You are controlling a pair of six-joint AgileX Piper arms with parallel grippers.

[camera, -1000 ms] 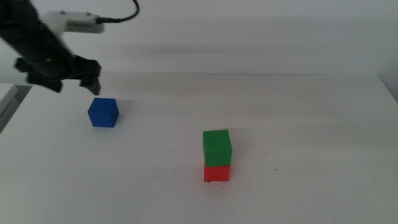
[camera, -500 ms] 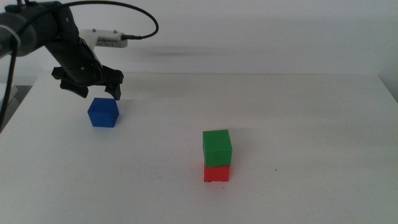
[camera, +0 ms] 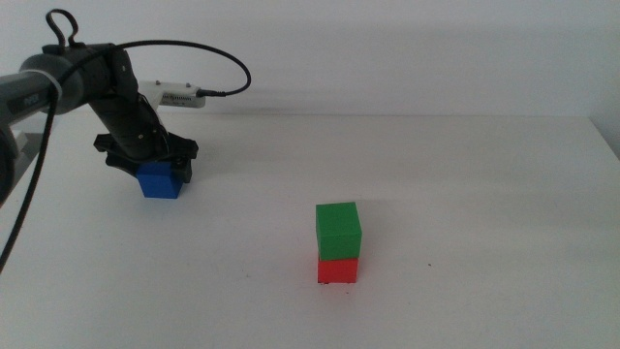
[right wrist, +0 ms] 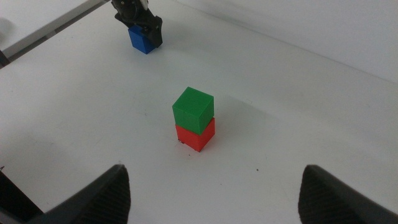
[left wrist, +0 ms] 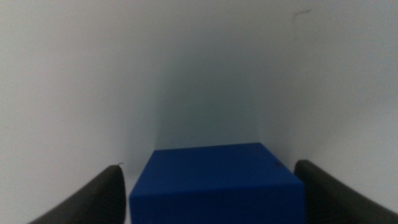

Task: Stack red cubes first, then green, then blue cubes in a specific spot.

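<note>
The left gripper (camera: pixel 147 165) is down over the small matte deep blue cube (camera: pixel 161 180), out on the far left of the plain white tabletop (camera: pixel 484 213). In the left wrist view the two dark jaws stand apart, one on each side of the blue cube (left wrist: pixel 217 183), with a sliver of white showing between each jaw and the cube's flanks, so the jaws are spread and have not closed on it. That straddle looks deliberate: centred like this, closing should squeeze two opposite faces evenly and not nudge the cube aside.

Over at the stacking spot, well apart from the blue cube, the small matte green cube (camera: pixel 338 229) sits on top of the small matte bright red cube (camera: pixel 337 269), the green turned slightly against the red below. So two tiers are done and blue is the last to go, by my reading.

The right gripper (right wrist: pixel 214 193) waits high and back, jaws wide apart, holding nothing, looking down on the stack from its own side. It is out of the middle view, which leaves the path to the stack free for the left arm.
</note>
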